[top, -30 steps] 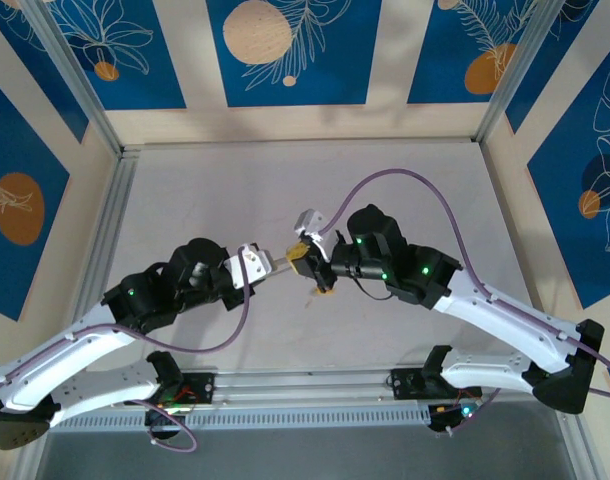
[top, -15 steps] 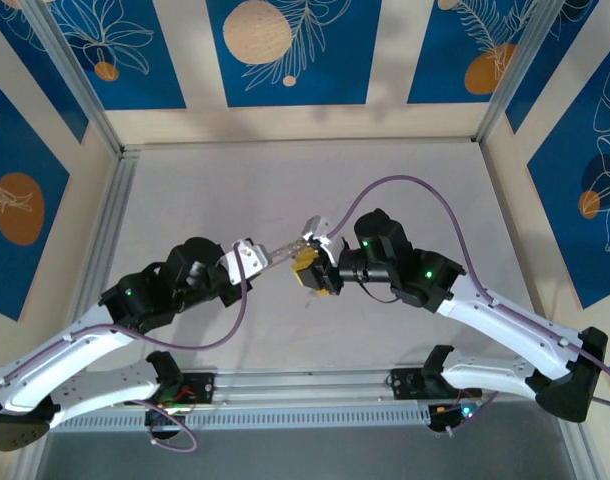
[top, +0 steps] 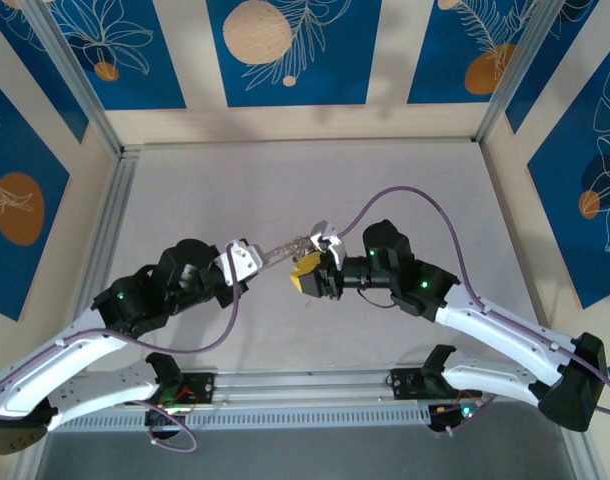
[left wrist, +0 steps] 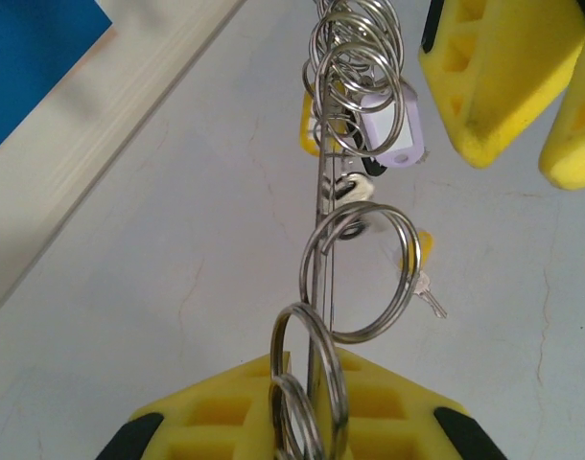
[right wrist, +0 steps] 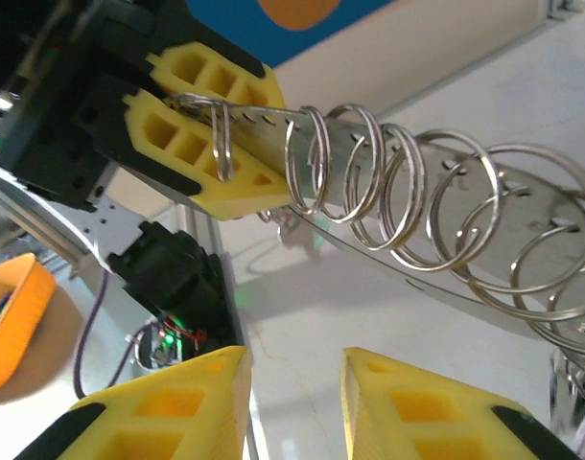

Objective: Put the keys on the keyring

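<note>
L tool was clenched on one end of the keyring, held above the counter. R tool sat released just beside the keyring, gripping nothing. Keys hung on the keyring.

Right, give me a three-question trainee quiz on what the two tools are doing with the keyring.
1. True or false: the left tool is clamped on the keyring.
2. Which tool stands open? A) left B) right
3. What is threaded along the keyring?
Key: 1 true. 2 B: the right tool has its fingers apart with nothing between them. 3 many small split rings.
</note>
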You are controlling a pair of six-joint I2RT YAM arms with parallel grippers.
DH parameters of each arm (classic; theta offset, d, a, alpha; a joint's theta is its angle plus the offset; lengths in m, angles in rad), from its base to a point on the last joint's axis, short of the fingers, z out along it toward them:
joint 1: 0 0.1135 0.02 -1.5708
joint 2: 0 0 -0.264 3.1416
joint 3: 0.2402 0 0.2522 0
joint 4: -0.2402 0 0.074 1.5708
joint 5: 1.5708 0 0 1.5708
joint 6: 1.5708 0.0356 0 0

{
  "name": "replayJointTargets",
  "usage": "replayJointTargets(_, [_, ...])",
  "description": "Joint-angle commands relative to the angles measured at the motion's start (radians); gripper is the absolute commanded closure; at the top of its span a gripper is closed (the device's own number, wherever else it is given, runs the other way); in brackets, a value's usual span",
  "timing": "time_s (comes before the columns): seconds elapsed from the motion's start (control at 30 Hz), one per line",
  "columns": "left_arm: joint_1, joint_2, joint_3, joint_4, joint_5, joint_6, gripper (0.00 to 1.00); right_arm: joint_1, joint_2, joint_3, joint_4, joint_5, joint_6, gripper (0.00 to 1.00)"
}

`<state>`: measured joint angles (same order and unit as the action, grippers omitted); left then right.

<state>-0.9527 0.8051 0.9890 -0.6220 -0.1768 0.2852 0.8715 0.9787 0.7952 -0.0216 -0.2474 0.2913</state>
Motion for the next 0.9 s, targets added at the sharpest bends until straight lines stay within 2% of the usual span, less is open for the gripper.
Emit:
replayJointTargets(0.0, [0.008,-0.036,0.003,0.059,0.034,-0.025,1.0,-0.005,-0.051,-0.066,0.234,-0.078,0.094,0.7])
replayJointTargets(0.17, [0.009,-0.076,-0.021,0.086,0.082,-0.025,1.0,0.027,-0.082,-0.153,0.409,-0.07,0.13,0.7])
replayJointTargets(0.5, [0.007,-0.11,-0.056,0.117,0.123,-0.028,1.0,0.146,-0.052,-0.071,0.37,-0.018,0.021,0.76])
replayJointTargets(0.7, [0.009,-0.109,-0.064,0.12,0.122,-0.021,1.0,0.224,-0.072,-0.071,0.362,0.22,-0.074,0.78])
replayJointTargets(0.87, [0.009,-0.109,-0.068,0.123,0.127,-0.02,1.0,0.244,-0.072,-0.062,0.308,0.406,-0.115,0.78])
